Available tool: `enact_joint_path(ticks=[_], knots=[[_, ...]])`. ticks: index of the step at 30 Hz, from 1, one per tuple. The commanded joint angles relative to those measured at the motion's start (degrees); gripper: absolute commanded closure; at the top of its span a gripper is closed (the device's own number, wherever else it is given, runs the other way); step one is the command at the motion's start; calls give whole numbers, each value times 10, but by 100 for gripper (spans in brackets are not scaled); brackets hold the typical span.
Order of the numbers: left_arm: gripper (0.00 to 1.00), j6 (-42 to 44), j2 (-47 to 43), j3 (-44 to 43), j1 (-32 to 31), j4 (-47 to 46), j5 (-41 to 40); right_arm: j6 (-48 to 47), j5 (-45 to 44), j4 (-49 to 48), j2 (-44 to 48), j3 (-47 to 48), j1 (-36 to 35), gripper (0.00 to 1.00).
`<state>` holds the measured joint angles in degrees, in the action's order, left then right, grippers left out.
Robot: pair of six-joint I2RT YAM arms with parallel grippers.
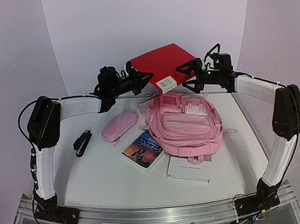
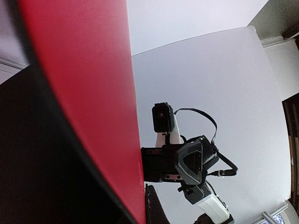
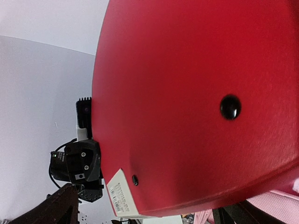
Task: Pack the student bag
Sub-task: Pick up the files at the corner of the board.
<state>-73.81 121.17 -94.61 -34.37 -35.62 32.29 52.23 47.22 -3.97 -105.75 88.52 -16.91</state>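
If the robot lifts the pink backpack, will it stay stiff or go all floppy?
Probably floppy: the pink backpack lies slumped and wrinkled on the table, so it would likely sag when lifted. It looks fairly flat, so maybe light for its size. Pushed, the cloth might bunch up rather than slide.

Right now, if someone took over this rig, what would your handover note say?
Left gripper: fingers shut on the red folder, held up behind the student bag.
Right gripper: open, beside the folder's right edge.
Done: folder is off the table.
Left: folder, pink pencil case, stapler, book and white box are all outside the bag.
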Motion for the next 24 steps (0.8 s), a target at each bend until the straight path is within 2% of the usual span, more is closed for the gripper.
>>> enact_joint_path(ticks=[1, 3, 6, 12, 17, 24], knots=[[100, -16, -1, -47, -16, -85, 48, 6, -42, -48, 1, 0, 0, 2], [100, -16, 3, -54, -20, -83, 52, 7, -53, -48, -4, 4, 0, 4], [100, -5, 5, -65, -23, -64, 58, 18, -54, -49, -15, 23, 0, 15], [98, 20, -15, -46, -24, -12, 52, 28, -40, -68, -8, 43, 2, 49], [84, 57, -57, 4, -24, 37, 19, 31, -23, -83, 9, 35, 9, 67], [47, 116, -130, 75, -23, 137, 3, 39, 0, -88, 16, 38, 44, 80]])
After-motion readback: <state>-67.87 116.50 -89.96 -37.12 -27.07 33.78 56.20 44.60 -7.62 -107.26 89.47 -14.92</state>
